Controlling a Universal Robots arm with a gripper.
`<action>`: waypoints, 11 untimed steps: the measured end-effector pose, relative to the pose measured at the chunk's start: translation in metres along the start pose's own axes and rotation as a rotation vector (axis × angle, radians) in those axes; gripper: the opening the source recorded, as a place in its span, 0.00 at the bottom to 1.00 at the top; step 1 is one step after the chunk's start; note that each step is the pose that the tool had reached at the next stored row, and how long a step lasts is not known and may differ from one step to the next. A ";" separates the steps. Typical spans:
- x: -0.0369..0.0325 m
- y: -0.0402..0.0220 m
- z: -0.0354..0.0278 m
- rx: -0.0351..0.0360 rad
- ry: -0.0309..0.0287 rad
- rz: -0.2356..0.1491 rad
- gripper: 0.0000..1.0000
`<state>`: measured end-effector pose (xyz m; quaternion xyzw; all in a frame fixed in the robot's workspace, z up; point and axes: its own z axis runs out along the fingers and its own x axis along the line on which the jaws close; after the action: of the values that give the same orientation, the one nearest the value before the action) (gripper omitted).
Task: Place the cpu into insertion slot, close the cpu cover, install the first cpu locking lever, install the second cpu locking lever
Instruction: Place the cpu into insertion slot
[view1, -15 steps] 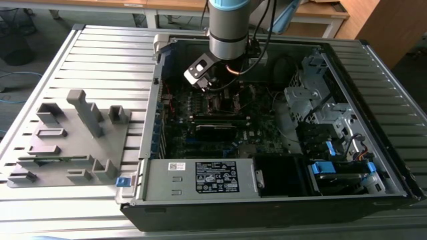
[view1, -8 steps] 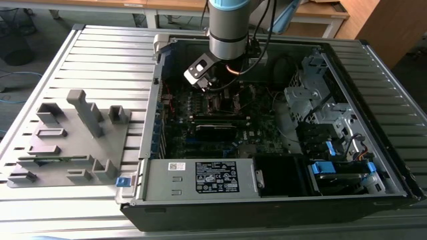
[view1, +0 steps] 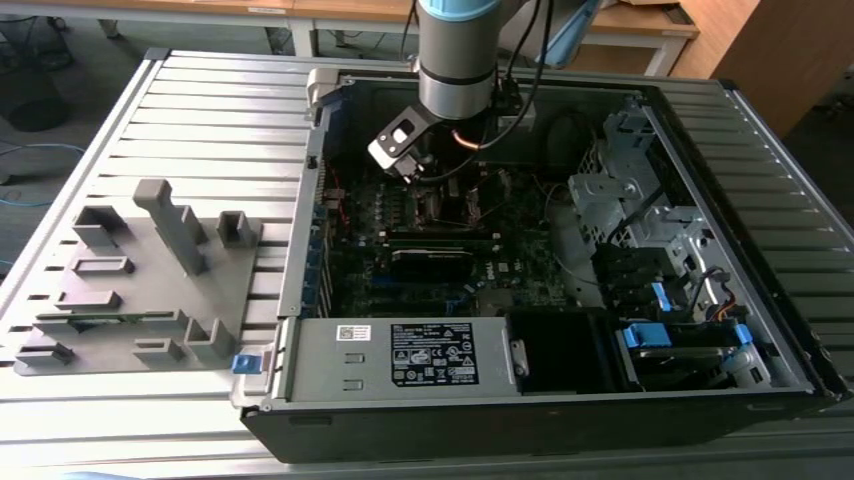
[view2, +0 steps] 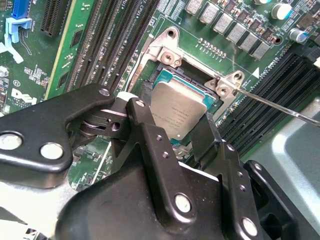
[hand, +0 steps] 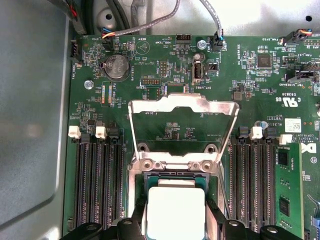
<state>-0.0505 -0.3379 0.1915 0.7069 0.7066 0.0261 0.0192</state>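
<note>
In both wrist views my gripper (view2: 172, 114) (hand: 175, 222) is shut on the cpu (view2: 177, 107) (hand: 175, 207), one black finger (view2: 150, 135) on each of two opposite sides. The chip's flat metallic top faces up, and it sits right over the insertion slot (view2: 167, 75) (hand: 175, 179), whose silver rim and teal edge show around it. The cpu cover (hand: 182, 106), a silver frame with a window, stands swung open beyond its hinge. A thin locking lever (view2: 280, 106) sticks out raised beside the socket. In the exterior view the gripper (view1: 416, 165) is low inside the open computer case.
Rows of black memory slots (hand: 95, 180) flank the socket on both sides. Cables (hand: 150, 22) run along the board's edge. In the exterior view, a silver power supply (view1: 400, 355) and a drive cage (view1: 641, 215) crowd the case (view1: 300, 250); a grey fixture tray (view1: 134, 280) lies at its left.
</note>
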 end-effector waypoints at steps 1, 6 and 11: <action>0.0000 0.0001 0.0000 0.0000 0.0001 0.000 0.55; 0.0000 0.0001 0.0000 -0.0001 0.0001 0.000 0.55; 0.0000 0.0001 0.0002 0.0000 0.0000 0.000 0.55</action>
<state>-0.0504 -0.3379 0.1914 0.7068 0.7067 0.0261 0.0192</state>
